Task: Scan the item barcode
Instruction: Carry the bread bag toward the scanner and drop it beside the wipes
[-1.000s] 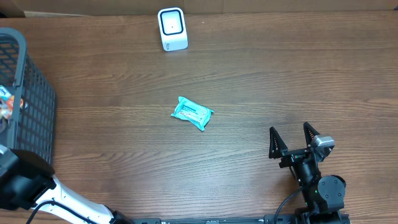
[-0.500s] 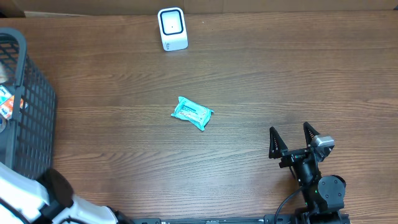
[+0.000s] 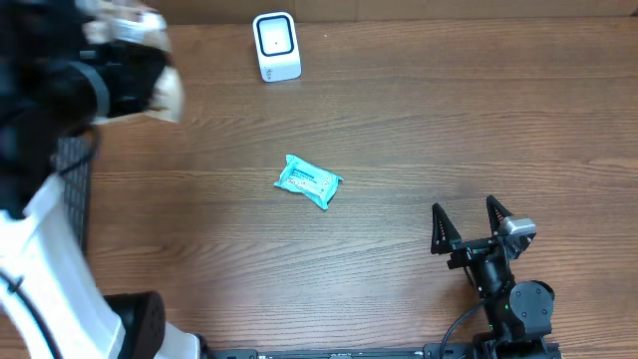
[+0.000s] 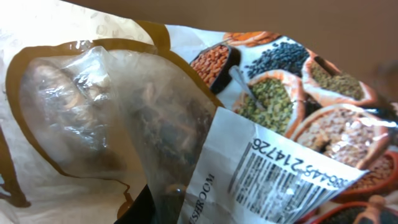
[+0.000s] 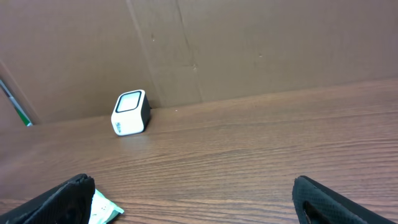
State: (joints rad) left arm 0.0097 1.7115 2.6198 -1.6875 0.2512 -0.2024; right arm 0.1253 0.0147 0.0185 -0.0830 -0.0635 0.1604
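Overhead view. The left claw (image 3: pixel 135 65), motion-blurred, is seen raised above the bench (image 3: pixel 419 120) with a pale pouch (image 3: pixel 167 98) at its tip. One scanner (image 3: pixel 276 45) stands to the right of this claw and slightly beyond it, well apart. One teal packet (image 3: pixel 309 181) lies flat between the two claws, untouched. One wire basket (image 3: pixel 75 189) is partly hidden under the left arm. The right claw (image 3: pixel 467 227) is parked near the front edge, jaws spread wide and holding nothing.

Left wrist view. The frame is filled by the pouch, so the left claw is judged closed on it. A clear window shows dried contents. One white barcode label (image 4: pixel 292 171) is seen to the right of the grip, tilted and slightly creased.

Right wrist view. The scanner is seen ahead and to the left of the open claw, and the teal packet just beside its left finger.

Step judged: carrying the pouch to the scanner. The next move calls for travel rightward and for the label to be turned towards the scanner window.
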